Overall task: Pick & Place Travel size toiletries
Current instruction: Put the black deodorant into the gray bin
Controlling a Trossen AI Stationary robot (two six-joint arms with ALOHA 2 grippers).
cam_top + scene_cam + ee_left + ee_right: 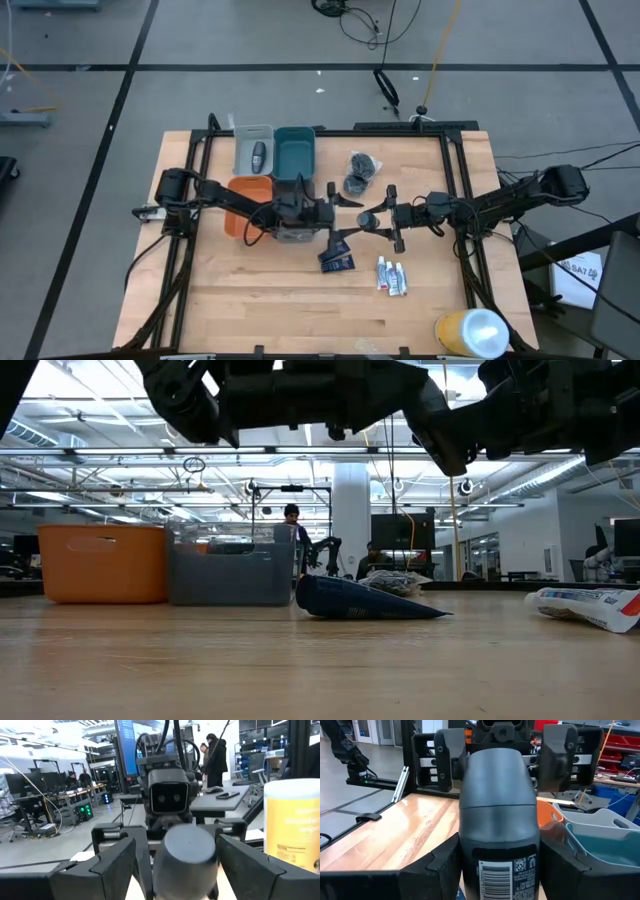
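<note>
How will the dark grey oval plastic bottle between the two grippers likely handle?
The dark grey oval plastic bottle looks rigid, so the right gripper clamped on it probably won't dent it. Its smooth, curved sides may slip or twist. The left gripper brackets its rounded end, and laid down, the bottle might roll.

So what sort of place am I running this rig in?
Most likely a robotics lab or open workshop: a wooden table on a taped grey floor, exposed ceiling ducts overhead, and workbenches with monitors where people stand behind the arms.
</note>
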